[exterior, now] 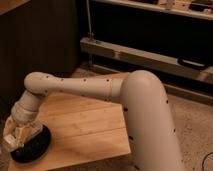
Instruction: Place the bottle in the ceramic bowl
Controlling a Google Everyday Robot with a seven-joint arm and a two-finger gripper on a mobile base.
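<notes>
While my arm reaches down and to the far corner of the wooden counter [85, 132], the single camera view shows my gripper [19, 139] high over the ceramic bowl [37, 147], which sits at that corner close to the counter's edge. My wrist hides much of the bowl; what shows is a dark glossy arc of rim and wall on the side nearest the middle of the counter.

Pale, whitish material at my gripper, right over the bowl's hidden part, is what I take to be the bottle [11, 142], though I cannot make out its cap or label from here. It seems to lie between my fingers, so I judge that I am clasping it, with the fingers closed around it. Whether its base already touches the bowl's floor I cannot tell, as my own wrist is in the way.

As for progress, I judge the carrying part done: the bottle is at the bowl and not anywhere else on the counter. What is left, by my reckoning, is the lowering, letting go, and lifting clear without dragging the bowl toward the edge. Since the bowl sits so near the corner, a sideways nudge on release is the thing to avoid
</notes>
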